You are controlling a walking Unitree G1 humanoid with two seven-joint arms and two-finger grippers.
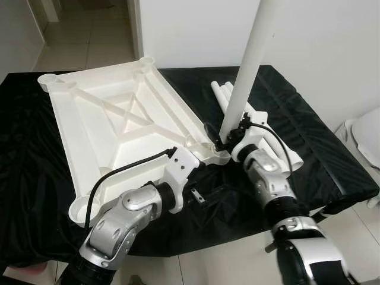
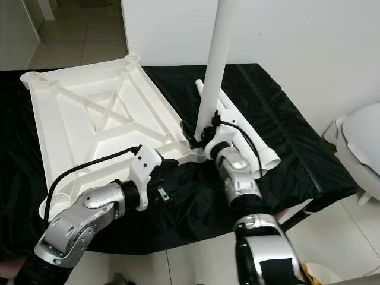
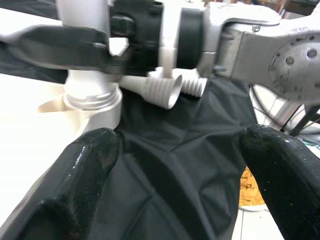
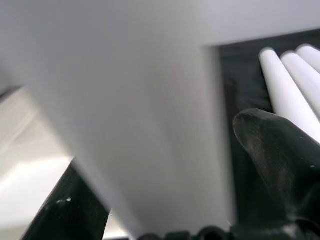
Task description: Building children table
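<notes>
**Crowded near corner, open cloth at the far right**

The upright white leg (image 1: pixel 246 71), between the right tool's open fingers, blocks the near corner socket (image 1: pixel 218 155) of the overturned children's table (image 1: pixel 113 127). Spare legs (image 1: pixel 264 133) lie just beside it. The spread left tool (image 1: pixel 199 193) faces bare black cloth (image 1: pixel 320 160).

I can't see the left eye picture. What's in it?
The right gripper is open around a white table leg standing upright in a corner socket of the upside-down white tabletop. The tabletop lies on a black cloth, with spare legs beside it.

A white tabletop (image 1: pixel 113 124) and white legs (image 1: pixel 252 65) are seen on a black cloth (image 1: pixel 320 148); silver arms, black fingers (image 3: pixel 85 170).
</notes>
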